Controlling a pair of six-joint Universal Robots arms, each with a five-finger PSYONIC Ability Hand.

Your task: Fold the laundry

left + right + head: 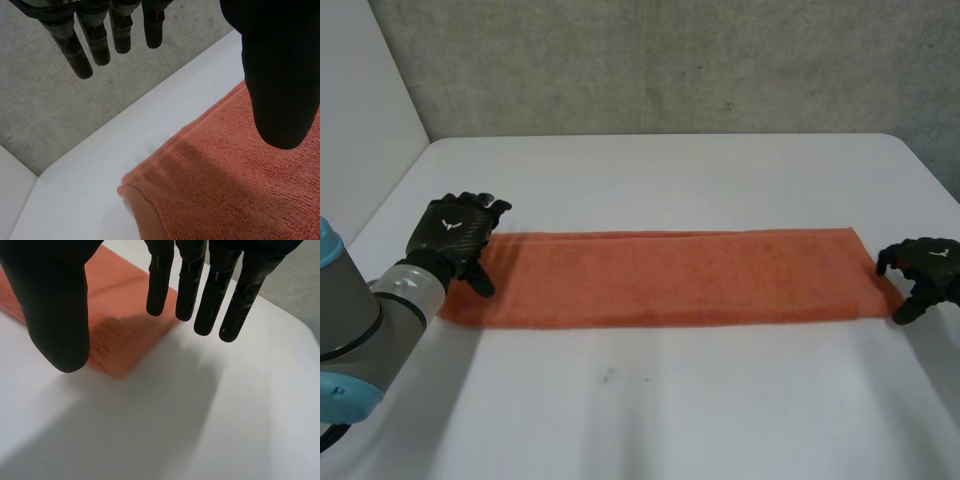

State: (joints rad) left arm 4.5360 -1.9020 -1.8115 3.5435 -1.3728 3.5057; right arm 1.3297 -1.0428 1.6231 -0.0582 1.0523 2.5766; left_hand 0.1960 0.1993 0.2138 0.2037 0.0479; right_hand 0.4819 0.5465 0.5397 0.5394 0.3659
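Observation:
An orange towel point(670, 275) lies flat on the white table point(670, 410) as a long folded strip running left to right. My left hand point(455, 235) hovers over its left end, fingers straight and spread, holding nothing. In the left wrist view the towel's far left corner point(150, 195) lies below the thumb point(280, 75), with the fingers point(100, 45) held well apart from it. My right hand point(925, 268) is just beyond the towel's right end. There the fingers point(200, 285) and thumb point(55, 305) stand apart over the towel's corner point(120, 340), empty.
A grey concrete wall point(670, 60) stands behind the table's far edge. A white panel point(360, 120) rises at the left. Bare tabletop stretches in front of the towel and behind it.

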